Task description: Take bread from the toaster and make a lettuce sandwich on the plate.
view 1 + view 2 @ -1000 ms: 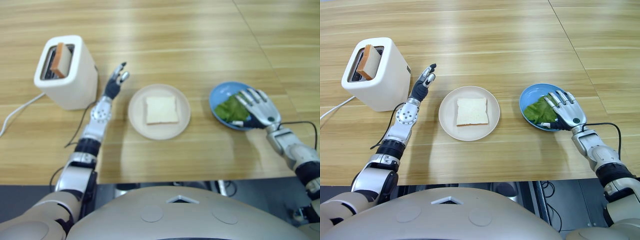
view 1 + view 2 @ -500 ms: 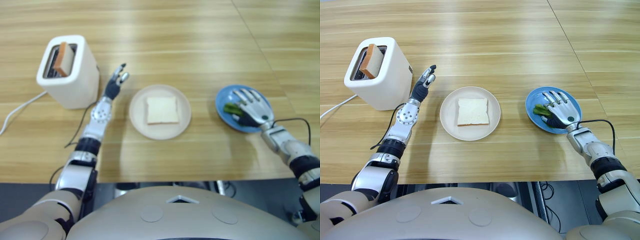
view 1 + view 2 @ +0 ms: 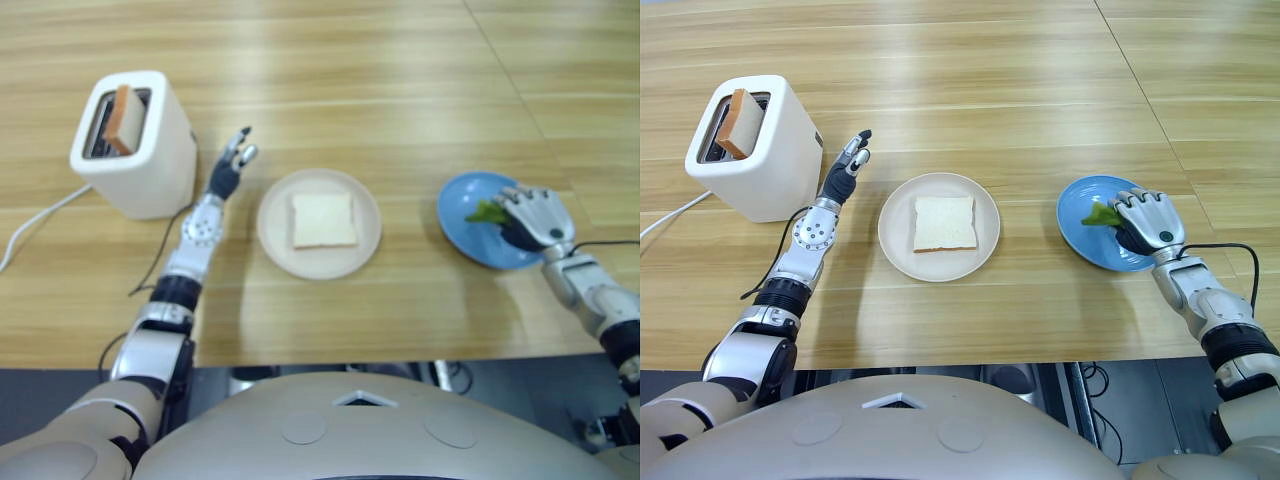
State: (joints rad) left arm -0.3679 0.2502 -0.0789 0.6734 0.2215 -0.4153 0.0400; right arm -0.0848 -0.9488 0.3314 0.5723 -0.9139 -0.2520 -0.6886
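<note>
My right hand (image 3: 1148,222) is over the blue dish (image 3: 1085,243) on the right side of the table (image 3: 990,90). Its fingers are curled in around the lettuce (image 3: 1102,214), and a bit of green leaf pokes out on the side facing the plate. I can't tell whether the leaf is off the dish or touching it.

My left hand (image 3: 845,168) sits between the toaster (image 3: 755,165) and the plate (image 3: 895,238), just beside the toaster's right wall. The fingers are stretched out and pointing away from me, and it's holding nothing.

The toaster is at the far left with a browned slice (image 3: 738,122) sticking up out of its slot, and its white cord (image 3: 660,228) trails off the left edge. The cream plate is in the middle, well apart from the blue dish, with one white slice (image 3: 944,222) lying flat on it and nothing on top.
</note>
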